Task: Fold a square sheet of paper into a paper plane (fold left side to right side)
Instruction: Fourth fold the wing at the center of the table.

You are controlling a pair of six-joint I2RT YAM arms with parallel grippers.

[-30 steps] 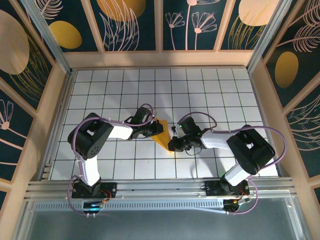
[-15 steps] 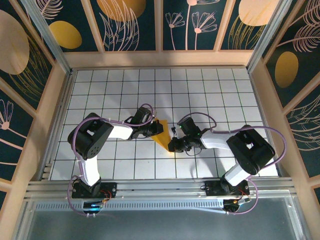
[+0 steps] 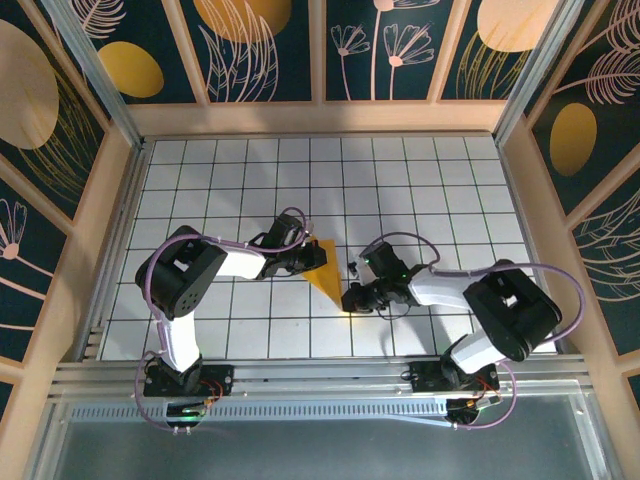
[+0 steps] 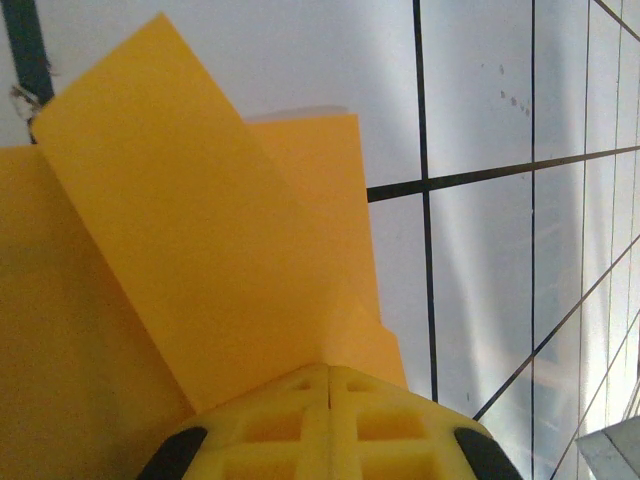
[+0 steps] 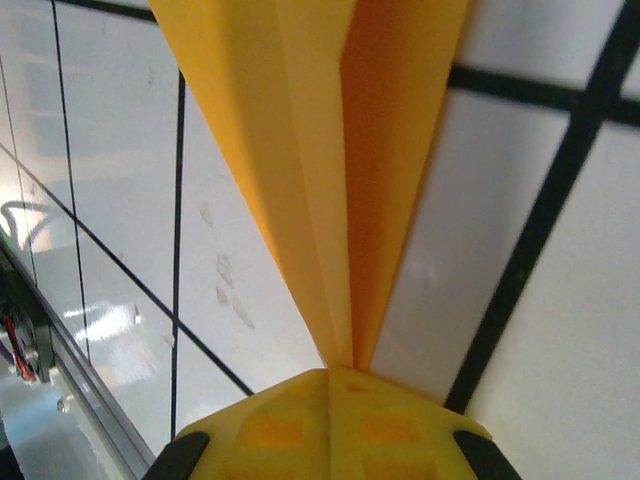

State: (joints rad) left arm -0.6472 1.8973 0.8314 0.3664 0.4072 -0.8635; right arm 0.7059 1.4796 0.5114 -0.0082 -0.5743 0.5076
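Near the middle of the white-tiled desk [image 3: 430,190], seen from above, the paper plane [image 3: 328,276] lies as a narrow orange-yellow wedge, with the left jaws at its wide far end and the right jaws at its near point. Left wrist view: the jaws are pressed together on a raised flap. Right wrist view: the jaws are closed tight on the pointed tip.
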